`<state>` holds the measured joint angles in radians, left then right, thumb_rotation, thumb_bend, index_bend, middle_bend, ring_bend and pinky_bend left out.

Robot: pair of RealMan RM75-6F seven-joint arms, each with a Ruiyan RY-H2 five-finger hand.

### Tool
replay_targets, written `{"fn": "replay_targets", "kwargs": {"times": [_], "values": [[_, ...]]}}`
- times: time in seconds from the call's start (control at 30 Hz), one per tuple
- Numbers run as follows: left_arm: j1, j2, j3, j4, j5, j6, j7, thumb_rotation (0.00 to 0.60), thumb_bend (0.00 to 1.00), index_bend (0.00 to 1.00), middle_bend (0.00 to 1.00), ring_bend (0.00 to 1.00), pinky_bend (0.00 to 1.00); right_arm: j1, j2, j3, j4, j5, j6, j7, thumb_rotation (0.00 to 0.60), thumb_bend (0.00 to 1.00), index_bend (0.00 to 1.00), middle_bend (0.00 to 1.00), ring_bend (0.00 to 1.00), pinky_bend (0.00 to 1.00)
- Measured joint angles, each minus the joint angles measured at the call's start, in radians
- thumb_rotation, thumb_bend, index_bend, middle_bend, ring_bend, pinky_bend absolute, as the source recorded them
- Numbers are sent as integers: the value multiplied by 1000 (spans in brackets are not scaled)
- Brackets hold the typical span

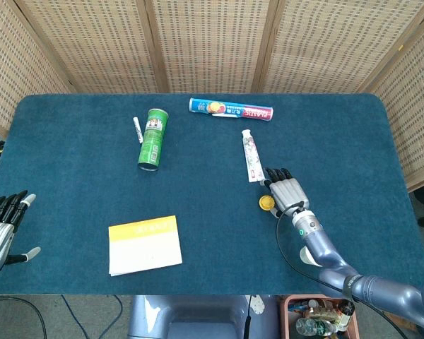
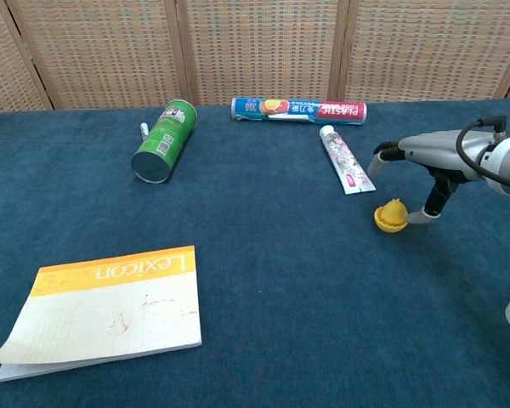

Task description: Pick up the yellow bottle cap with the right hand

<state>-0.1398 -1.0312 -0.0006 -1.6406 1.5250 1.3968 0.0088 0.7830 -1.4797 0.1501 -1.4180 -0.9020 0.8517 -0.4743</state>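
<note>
Yellow against the blue cloth, the cap (image 2: 390, 217) lay on the tabletop (image 1: 71, 183), standing on its wide rim, narrow end up, at about 5 o'clock from the toothpaste tube (image 1: 251, 156) and near it. The right hand (image 2: 421, 161) arched over the cap. Its thumb reached down to the cap's right edge and seemed to touch it, while the other fingers (image 2: 379, 157) were stretched out above and to the left, clear of it. The fingers were apart and nothing was clamped between them. In the head view the same hand (image 1: 286, 192) sat just at 3 o'clock of the cap (image 1: 266, 203).

At 12 o'clock from the tube, a long wrap box (image 1: 231, 109) lay crosswise near the far edge. Well off at 9 o'clock lay a green can (image 1: 152, 138) on its side, with a white marker (image 1: 136, 130) just beside it. A yellow-topped notebook (image 1: 145, 244) lay toward the near edge at 7 o'clock.

The left hand (image 1: 0, 229) hung off the tabletop's left edge, fingers straight and spread, holding nothing.
</note>
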Motion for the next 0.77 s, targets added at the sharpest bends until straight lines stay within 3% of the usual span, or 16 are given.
{"fn": "replay_targets", "kwargs": {"times": [0.2, 0.37, 0.53, 0.77], "values": [[2, 1, 3, -1, 6, 5, -3, 600, 0, 0, 0, 0, 0, -13, 33, 2, -54, -14, 33, 11, 600, 119, 0, 0, 0, 0], [5, 5, 5, -2, 16, 15, -12, 600, 0, 0, 0, 0, 0, -54, 118, -4, -182, -67, 102, 33, 600, 110, 0, 0, 0, 0], [10, 6, 7, 1, 25, 28, -19, 600, 0, 0, 0, 0, 0, -156, 234, -40, -307, -218, 235, 110, 600, 5, 0, 0, 0, 0], [22, 2, 9, 6, 36, 54, -22, 600, 0, 0, 0, 0, 0, -327, 301, -127, -306, -446, 473, 249, 600, 0, 0, 0, 0, 0]]}}
